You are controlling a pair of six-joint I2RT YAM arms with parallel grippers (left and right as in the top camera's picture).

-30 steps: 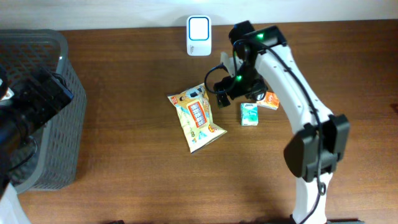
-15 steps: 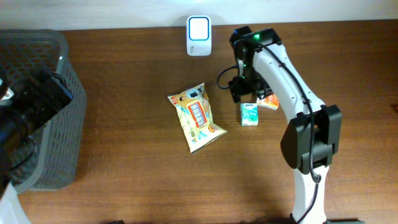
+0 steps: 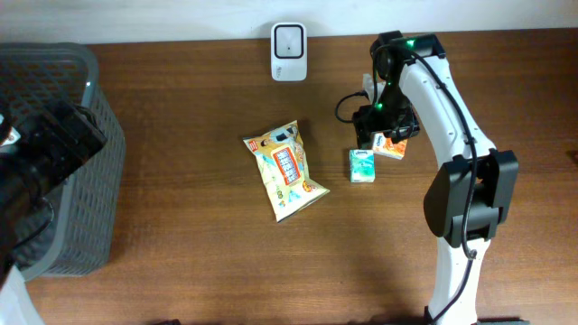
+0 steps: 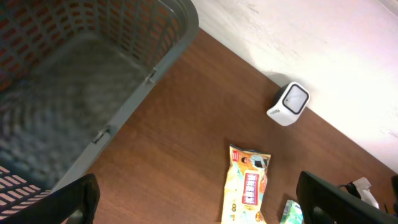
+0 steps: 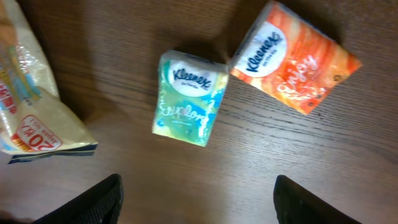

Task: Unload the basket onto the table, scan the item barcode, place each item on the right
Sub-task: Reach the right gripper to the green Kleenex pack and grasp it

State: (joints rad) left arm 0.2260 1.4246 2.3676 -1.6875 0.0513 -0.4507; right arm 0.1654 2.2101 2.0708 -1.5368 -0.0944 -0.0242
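A white barcode scanner (image 3: 289, 40) stands at the table's back edge. Three items lie in front of it: a yellow snack bag (image 3: 284, 171), a green tissue pack (image 3: 361, 166) and an orange tissue pack (image 3: 393, 147). My right gripper (image 3: 381, 129) hovers over the two tissue packs. In the right wrist view the green tissue pack (image 5: 186, 99) and the orange tissue pack (image 5: 295, 59) lie ahead of the right gripper (image 5: 199, 205), which is open with only bare table between its fingers. My left gripper (image 4: 205, 205) is open and empty, high at the left.
A grey plastic basket (image 3: 86, 90) fills the left side, partly under the left arm. The left wrist view takes in the basket (image 4: 155, 68), the scanner (image 4: 289, 102) and the snack bag (image 4: 249, 186). The right arm's base stands at the front right.
The right gripper has swung to the right, from beside the snack bag's upper corner to above the tissue packs. The left arm and the items have not moved.
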